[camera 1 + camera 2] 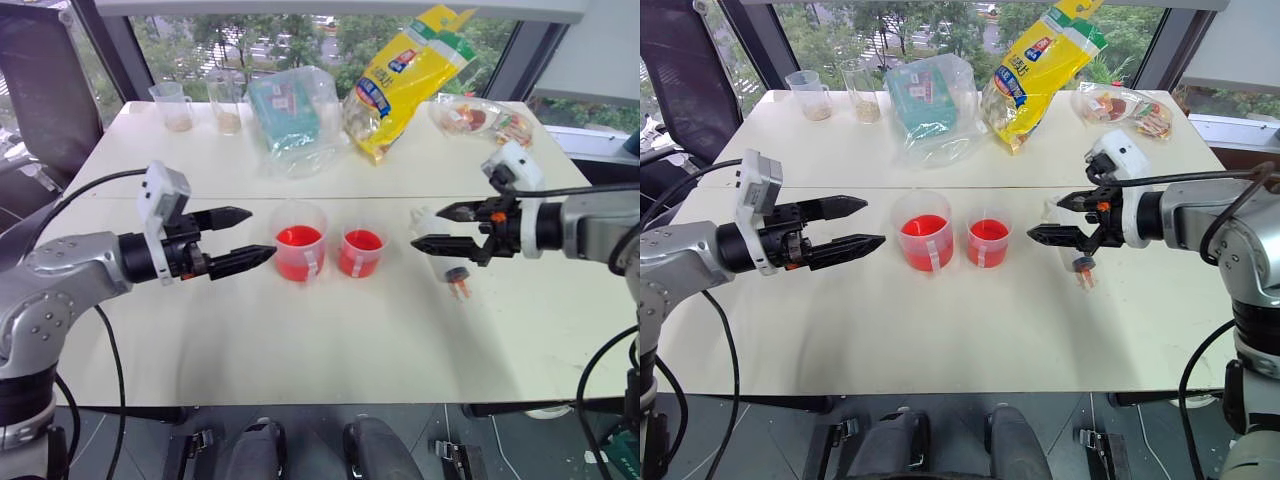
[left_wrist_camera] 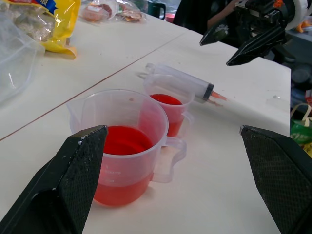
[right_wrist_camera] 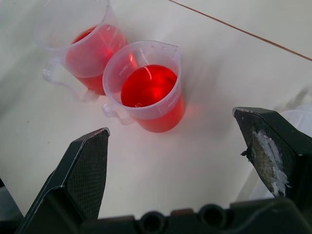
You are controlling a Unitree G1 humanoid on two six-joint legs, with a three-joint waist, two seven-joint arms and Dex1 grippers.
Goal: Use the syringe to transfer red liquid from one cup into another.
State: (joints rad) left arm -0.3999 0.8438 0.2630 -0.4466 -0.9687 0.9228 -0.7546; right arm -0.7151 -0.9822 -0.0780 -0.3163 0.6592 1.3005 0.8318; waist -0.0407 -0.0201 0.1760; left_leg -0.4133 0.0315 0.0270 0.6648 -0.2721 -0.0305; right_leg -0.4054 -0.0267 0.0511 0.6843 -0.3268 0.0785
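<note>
The wider cup (image 1: 300,252) and the smaller cup (image 1: 362,252) stand side by side at mid-table, each with a pale handle facing the front edge and red liquid (image 3: 147,84) inside. Right of the smaller cup, the syringe (image 2: 183,83) lies flat on the table, its orange tip (image 1: 458,288) towards the front edge. My right gripper (image 1: 425,227) hovers open high above the table, holding nothing and partly hiding the barrel. Left of the wider cup, my left gripper (image 1: 262,233) is open and empty, pointing at the cup from a short distance.
Along the table's far side are two clear beakers (image 1: 175,105) with brownish contents, a clear bag holding a teal box (image 1: 290,115), a yellow bag (image 1: 405,75) and wrapped snacks (image 1: 480,118). A seam (image 1: 400,196) crosses the table behind the cups.
</note>
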